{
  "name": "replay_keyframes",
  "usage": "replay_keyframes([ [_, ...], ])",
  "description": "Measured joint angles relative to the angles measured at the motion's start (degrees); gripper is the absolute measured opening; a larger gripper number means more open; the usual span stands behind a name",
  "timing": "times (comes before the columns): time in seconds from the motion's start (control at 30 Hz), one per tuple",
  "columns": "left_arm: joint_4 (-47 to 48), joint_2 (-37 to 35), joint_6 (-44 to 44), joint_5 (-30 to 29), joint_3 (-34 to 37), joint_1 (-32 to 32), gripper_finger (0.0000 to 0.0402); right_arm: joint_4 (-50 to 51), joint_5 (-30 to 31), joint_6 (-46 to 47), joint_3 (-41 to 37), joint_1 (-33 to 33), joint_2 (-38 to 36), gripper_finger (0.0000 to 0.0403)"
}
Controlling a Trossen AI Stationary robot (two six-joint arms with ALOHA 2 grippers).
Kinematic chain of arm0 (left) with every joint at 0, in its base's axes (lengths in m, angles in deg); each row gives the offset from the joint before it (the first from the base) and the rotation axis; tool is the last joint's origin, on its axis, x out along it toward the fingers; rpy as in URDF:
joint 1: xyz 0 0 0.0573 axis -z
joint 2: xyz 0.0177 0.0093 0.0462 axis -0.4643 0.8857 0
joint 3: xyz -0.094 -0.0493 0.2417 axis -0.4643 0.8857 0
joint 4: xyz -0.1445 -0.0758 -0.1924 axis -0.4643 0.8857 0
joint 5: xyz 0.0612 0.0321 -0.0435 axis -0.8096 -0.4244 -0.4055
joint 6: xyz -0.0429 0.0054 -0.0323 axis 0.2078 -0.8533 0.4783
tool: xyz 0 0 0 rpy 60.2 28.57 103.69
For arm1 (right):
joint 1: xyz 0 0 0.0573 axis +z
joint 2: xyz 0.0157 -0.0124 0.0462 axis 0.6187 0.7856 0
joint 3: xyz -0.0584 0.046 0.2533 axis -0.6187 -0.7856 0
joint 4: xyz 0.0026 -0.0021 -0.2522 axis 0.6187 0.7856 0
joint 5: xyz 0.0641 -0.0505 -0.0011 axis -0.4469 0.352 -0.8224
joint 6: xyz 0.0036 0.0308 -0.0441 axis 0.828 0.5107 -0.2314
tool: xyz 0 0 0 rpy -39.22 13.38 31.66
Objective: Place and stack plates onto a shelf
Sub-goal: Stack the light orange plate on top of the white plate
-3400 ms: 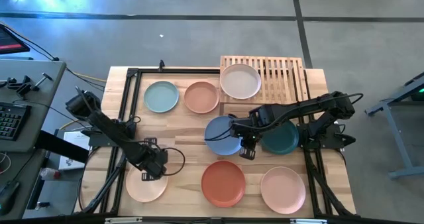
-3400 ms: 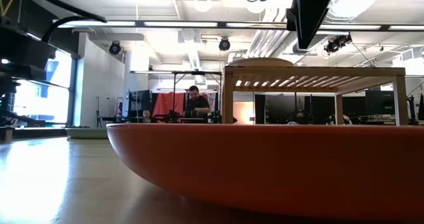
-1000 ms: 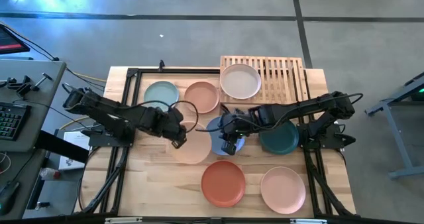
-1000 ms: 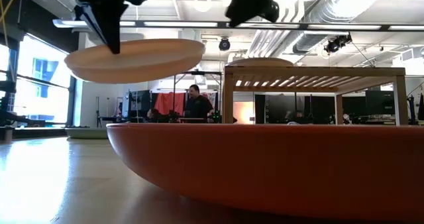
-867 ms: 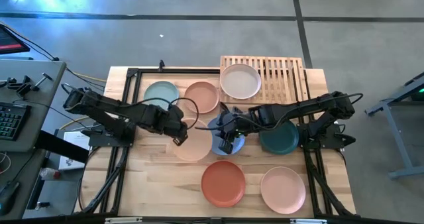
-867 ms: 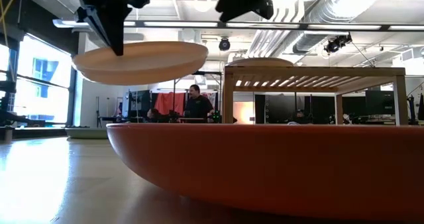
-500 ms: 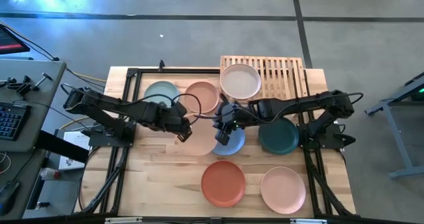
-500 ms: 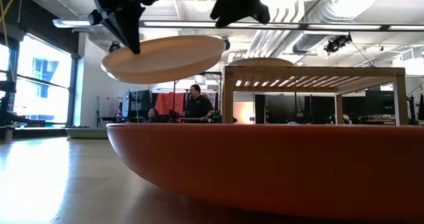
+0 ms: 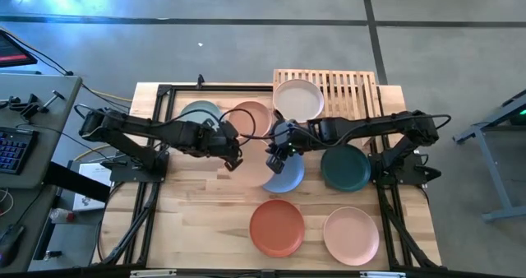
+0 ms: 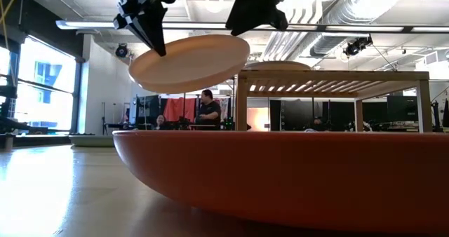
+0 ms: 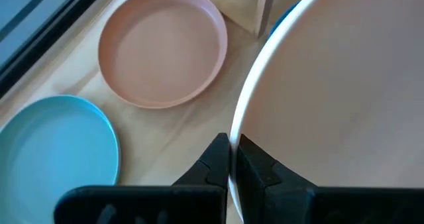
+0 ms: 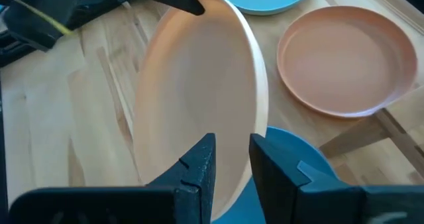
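Where the high view looks down: cream plate (image 9: 253,159) is raised mid-table, between the left gripper (image 9: 233,156) and the right gripper (image 9: 275,150), with the shelf (image 9: 357,89) beyond the right one.
Nearer arm: both are at the plate, by opposite rims; the right arm is the nearer to the shelf.
Low view, plate: cream plate (image 10: 189,63) is airborne and tilted, its high edge toward the shelf (image 10: 333,76), about level with the slatted top.
Low view, look: pale, matte, shallow, underside showing.
Left wrist view, fingers: left gripper (image 11: 230,161) is clenched on the plate's thin rim (image 11: 331,85), which runs straight out between the fingers.
Right wrist view, fingers: right gripper (image 12: 232,158) is parted, just short of the far rim of the cream plate (image 12: 192,85).
Right wrist view, below: blue plate (image 12: 285,164) lies under the held one.
Judgement: a handover turns on the right fingers closing on that rim.
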Motion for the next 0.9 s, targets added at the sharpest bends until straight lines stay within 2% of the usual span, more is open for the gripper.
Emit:
replay_keyframes([
  [0.3, -0.77, 0.0, -2.41, 0.85, 0.0, -1.96, 0.0, 0.73, 0.05, -0.07, 1.06, -0.1, 0.0, 0.0087],
  [0.53, -0.88, 0.0, -3.63, 1.61, 0.0, -2.89, 0.0, 4.48, 4.5, -0.47, 5.67, 0.05, 0.0, 0.0087],
  [0.9, -6.24, 0.0, -7.28, 1.56, 0.0, -2.83, 0.0, 8.1, 3.6, 1.38, 5.97, -0.85, 0.26, 0.0087],
])
